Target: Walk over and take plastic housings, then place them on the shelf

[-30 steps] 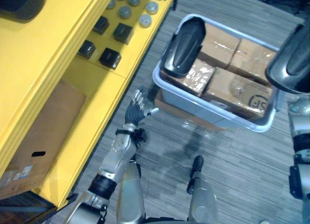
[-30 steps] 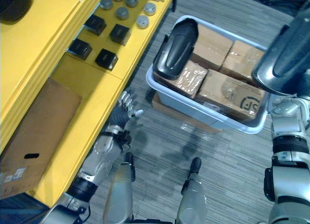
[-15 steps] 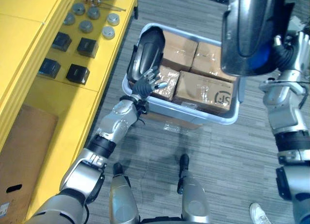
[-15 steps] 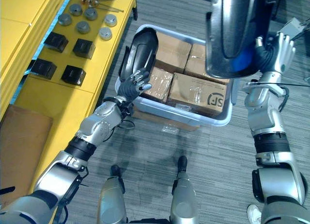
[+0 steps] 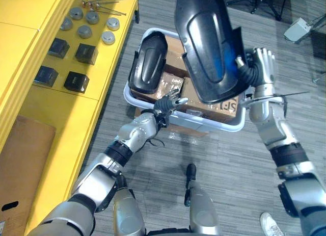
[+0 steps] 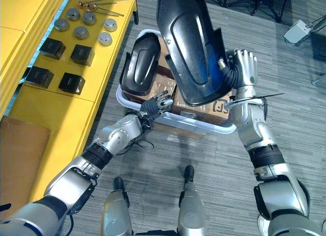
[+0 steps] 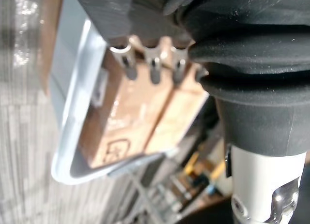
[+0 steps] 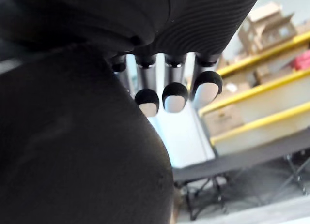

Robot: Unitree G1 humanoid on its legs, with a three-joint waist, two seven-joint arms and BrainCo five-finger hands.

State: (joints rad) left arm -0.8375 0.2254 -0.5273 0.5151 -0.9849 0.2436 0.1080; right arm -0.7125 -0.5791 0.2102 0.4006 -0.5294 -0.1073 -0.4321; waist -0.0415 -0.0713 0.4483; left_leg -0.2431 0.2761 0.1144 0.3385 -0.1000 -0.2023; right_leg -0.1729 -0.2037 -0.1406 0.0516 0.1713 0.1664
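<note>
My right hand holds a large black plastic housing up in the air over the bin, fingers curled onto its edge; in the right wrist view most of my fingertips show clear beside the housing. A second black housing leans in the left end of the pale blue bin, on top of cardboard boxes. My left hand hovers open at the bin's front rim just below that housing, fingers spread toward the boxes.
The yellow shelf runs along the left, carrying black blocks and metal discs. A cardboard box lies on its lower level. The bin stands on grey carpet; a white shoe shows at bottom right.
My right hand has swung the held housing left and up, over the bin's middle. My left hand has moved right from beside the bin to its front rim. The camera has moved a little.
</note>
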